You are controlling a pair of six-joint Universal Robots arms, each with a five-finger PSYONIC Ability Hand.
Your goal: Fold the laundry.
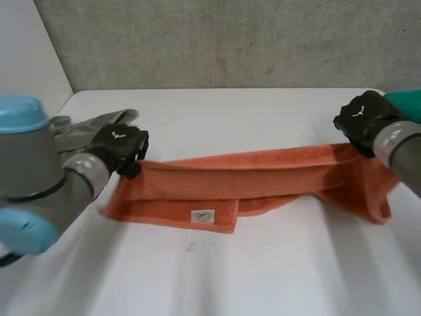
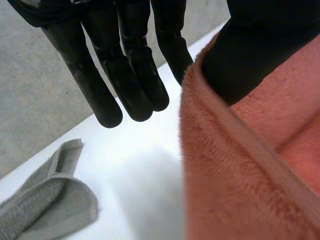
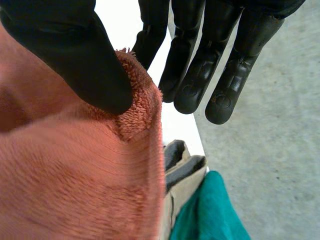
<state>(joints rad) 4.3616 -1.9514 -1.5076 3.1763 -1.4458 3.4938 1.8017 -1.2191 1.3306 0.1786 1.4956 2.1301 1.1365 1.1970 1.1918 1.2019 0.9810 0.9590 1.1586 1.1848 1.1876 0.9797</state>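
Two hands each hold the orange towel (image 1: 250, 174) in a pinch: left hand (image 1: 122, 146) at its left end, right hand (image 1: 363, 118) at its right end. It is held stretched above the surface (image 1: 263, 263), loosely folded lengthwise; crosswise folds judged outstanding. Beyond its left end, grey cloth (image 1: 85, 128) not yet folded.

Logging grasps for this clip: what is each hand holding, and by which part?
The orange towel, pinched under each thumb: left hand at one end's upper corner, right hand at the opposite end's.
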